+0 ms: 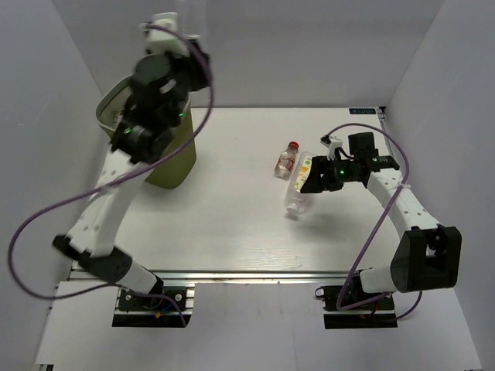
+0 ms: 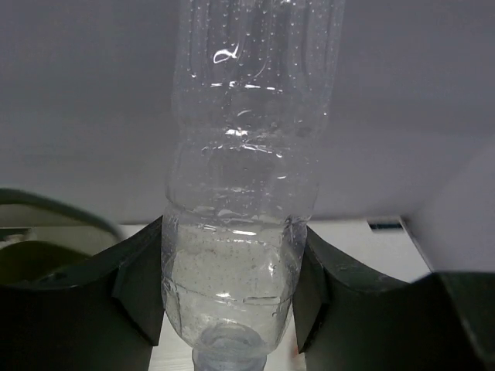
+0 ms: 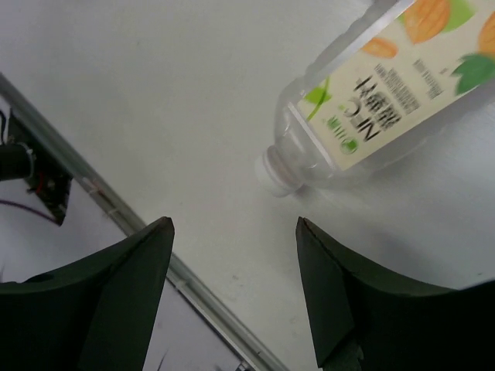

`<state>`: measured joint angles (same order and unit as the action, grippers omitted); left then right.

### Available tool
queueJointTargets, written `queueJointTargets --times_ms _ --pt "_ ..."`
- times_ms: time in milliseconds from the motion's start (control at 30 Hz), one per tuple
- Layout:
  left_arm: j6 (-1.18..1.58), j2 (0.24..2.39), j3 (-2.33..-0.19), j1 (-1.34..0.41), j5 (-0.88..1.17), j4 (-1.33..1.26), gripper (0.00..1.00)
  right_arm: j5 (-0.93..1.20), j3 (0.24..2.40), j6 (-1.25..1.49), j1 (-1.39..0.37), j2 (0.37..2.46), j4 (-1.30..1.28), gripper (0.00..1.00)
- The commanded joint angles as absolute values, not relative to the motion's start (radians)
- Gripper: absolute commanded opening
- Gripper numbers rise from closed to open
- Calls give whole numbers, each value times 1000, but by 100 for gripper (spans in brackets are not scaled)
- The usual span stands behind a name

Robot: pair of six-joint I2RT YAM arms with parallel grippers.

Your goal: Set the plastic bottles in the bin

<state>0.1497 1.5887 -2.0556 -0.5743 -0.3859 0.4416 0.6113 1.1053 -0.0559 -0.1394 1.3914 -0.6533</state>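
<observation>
Bottles show up for us in three spots. Nearest, the juice bottle [image 1: 297, 189] lies on the worktop [image 1: 232, 232] right of centre. The right pincer [image 3: 232, 286] hangs over it with its fingers spread. In the wrist view we find that bottle in the upper right of the frame, beyond the fingertips and untouched, its neck toward the lower left. Just past it we see a red-capped bottle [image 1: 285, 161], also lying on the worktop. Farther back, at the left of the top view, stands the bin [image 1: 176, 164], partly hidden by the left arm. At the top of that frame, the left pincer [image 2: 230, 282] pinches a clear bottle [image 2: 244, 193] near its neck, the body pointing up across the wrist camera's view.
</observation>
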Motion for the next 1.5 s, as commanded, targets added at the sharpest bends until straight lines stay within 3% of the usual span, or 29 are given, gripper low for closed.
queueJointTargets --times_ms 0,167,267,733,833,1000,1200,1300,1400,1467 --pt "101 1473 -1933 -554 -711 509 41 702 1028 116 -164 1339 -585 70" --pt "71 1433 -1864 -531 -935 528 41 693 994 121 -192 1327 -538 70" --pt "69 1433 -1852 -486 -1000 506 48 687 988 115 -210 1325 -535 72" --pt "294 1603 -1991 -288 -893 719 54 684 922 98 -239 1264 -548 75" --pt "304 1614 -1979 -264 -852 732 66 689 910 98 -239 1255 -546 79" --pt "328 1634 -1979 -225 -790 784 99 712 908 106 -241 1273 -545 88" --pt "328 1548 -1916 -216 -703 765 99 695 920 146 -268 1354 -540 88" --pt "237 1450 -1843 -225 -509 672 99 675 916 178 -275 1399 -503 88" --pt "91 1335 -1691 -242 144 537 99 618 905 225 -291 1425 -456 88" --pt "96 1325 -1645 -242 355 549 99 537 907 258 -302 1440 -433 88"
